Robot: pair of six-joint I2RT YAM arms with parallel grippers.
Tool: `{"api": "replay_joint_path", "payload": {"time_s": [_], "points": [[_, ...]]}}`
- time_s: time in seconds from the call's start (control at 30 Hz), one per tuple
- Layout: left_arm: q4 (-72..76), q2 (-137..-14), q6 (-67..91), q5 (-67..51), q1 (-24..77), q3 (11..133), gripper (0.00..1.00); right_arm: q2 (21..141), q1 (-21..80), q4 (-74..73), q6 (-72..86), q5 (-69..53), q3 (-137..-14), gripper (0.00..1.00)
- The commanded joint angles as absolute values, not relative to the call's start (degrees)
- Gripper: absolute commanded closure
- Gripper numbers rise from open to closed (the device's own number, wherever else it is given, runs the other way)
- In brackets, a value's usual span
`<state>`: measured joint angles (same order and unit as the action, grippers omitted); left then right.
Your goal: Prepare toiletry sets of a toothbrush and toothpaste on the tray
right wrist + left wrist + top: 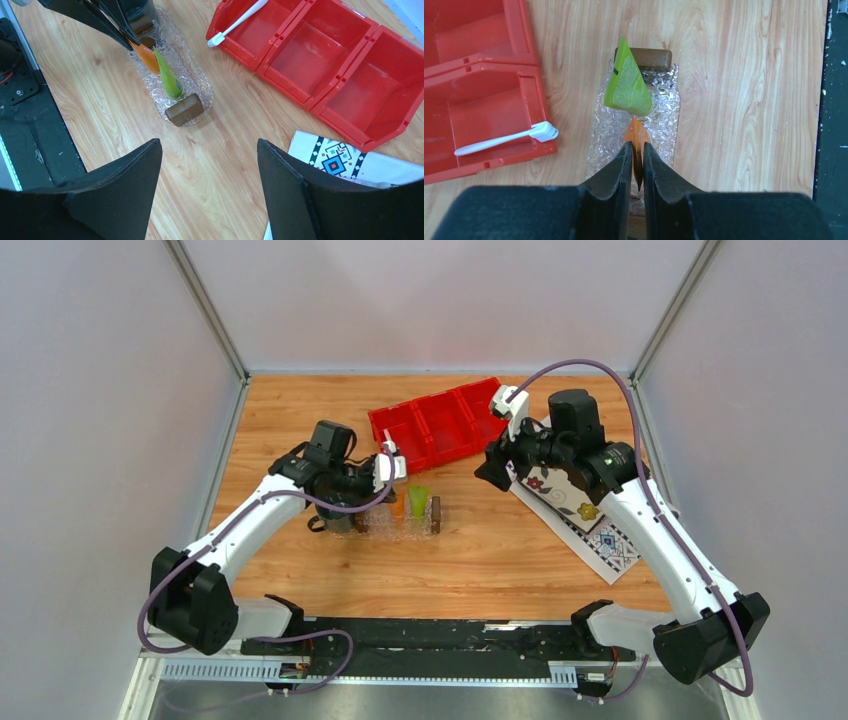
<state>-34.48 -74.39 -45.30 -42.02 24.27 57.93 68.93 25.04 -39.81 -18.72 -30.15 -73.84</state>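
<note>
The L gripper [637, 156] is seen w/ jaws nearly together, the flat crimped end of the orange tube [636, 134] pinched between them and its lower end down at the tray [666, 107]. Directly ahead of the fingertips the green tube [628, 82] is stood on the tray, just beside the orange one; contact btwn them can't be told. Off to that hand's side the toothbrush [499, 142] is lying in the red bin [484, 62], head poking over the wall. The R gripper [209, 150] is held wide open, nothing in it, well apart from the tray. Tubes are judged light, soft and tippy, so best taken at the stiff crimp. The toothbrush is judged light, stiff, thin and prob. slippery, best taken mid-handle, across its width.
</note>
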Motion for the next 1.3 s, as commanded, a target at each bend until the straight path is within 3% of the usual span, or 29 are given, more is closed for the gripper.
{"api": "replay_joint_path", "payload": {"time_s": [0.0,0.3,0.47,0.93,1.27], "points": [[-35.86,-75.50,-49.48,-44.21,24.17,60.73,0.81,68.64,24.87,-38.58,-18.98,-31.20,-73.56,0.26],[-36.39,-76.90,-51.24,-42.63,24.17,61.96,0.81,69.26,24.79,-38.85,-18.98,-31.73,-73.92,0.26],[-36.39,-76.91,-51.59,-41.49,24.17,62.05,0.66,69.78,24.87,-39.02,-18.99,-31.90,-74.18,0.26],[-32.09,-72.08,-45.62,-40.52,22.50,62.49,0.43,74.26,25.75,-40.43,-18.98,-33.40,-76.81,0.27],[-25.75,-62.68,-32.61,-46.84,14.86,58.11,0.41,83.31,31.11,-44.20,-24.25,-32.96,-83.58,0.27]]}}
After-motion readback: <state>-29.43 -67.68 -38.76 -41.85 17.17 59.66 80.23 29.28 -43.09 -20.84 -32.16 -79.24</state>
